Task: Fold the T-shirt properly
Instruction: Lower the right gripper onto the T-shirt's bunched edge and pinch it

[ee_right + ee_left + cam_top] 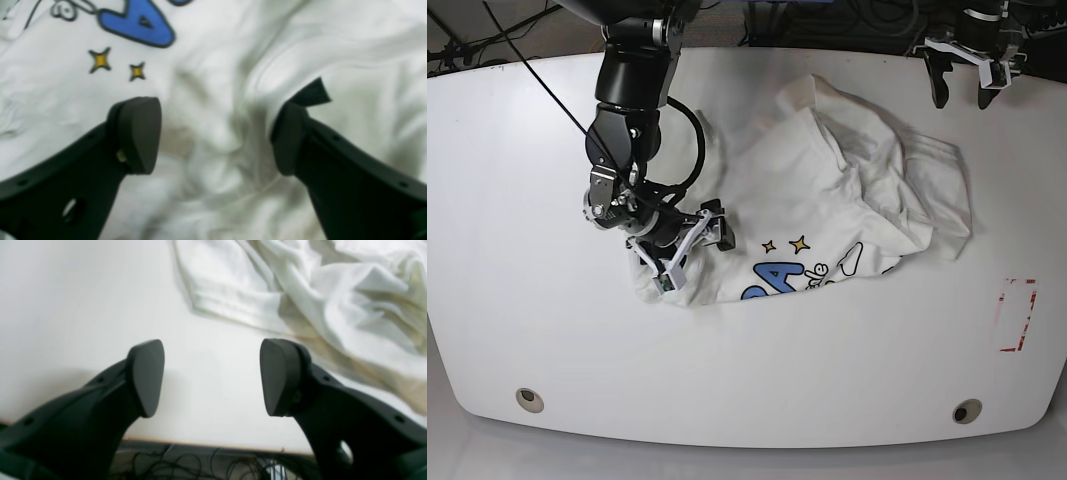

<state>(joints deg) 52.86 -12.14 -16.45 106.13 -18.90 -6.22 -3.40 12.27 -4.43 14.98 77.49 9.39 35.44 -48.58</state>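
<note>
The T-shirt [827, 190] lies crumpled on the white bench [527, 330], spread from the middle toward the far right side in the base view. Its print shows a large blue letter "A" [140, 23] with a dark outline; in the base view the blue letters "PA" [772, 278] can be read near the lower hem, with further small lettering beside them too fine to make out. Two yellow four-pointed stars [100, 60] sit just beside the blue letter. There is one shirt and two arms.

The right tool [213, 136] is down on the shirt's near-left edge with its jaws released and set wide, bunched white cloth lying between the two dark pads [140, 133]; nothing is clamped. The left tool [211, 376] hangs over bare bench near the far right edge, jaws likewise spread and empty, with a hemmed sleeve of the shirt near it but apart.

The bench is glossy white with rounded corners, two round fittings [527, 398] near its front edge and a red-outlined rectangle [1015, 315] at its right side. Dark cables [186, 466] hang beyond the bench edge.
</note>
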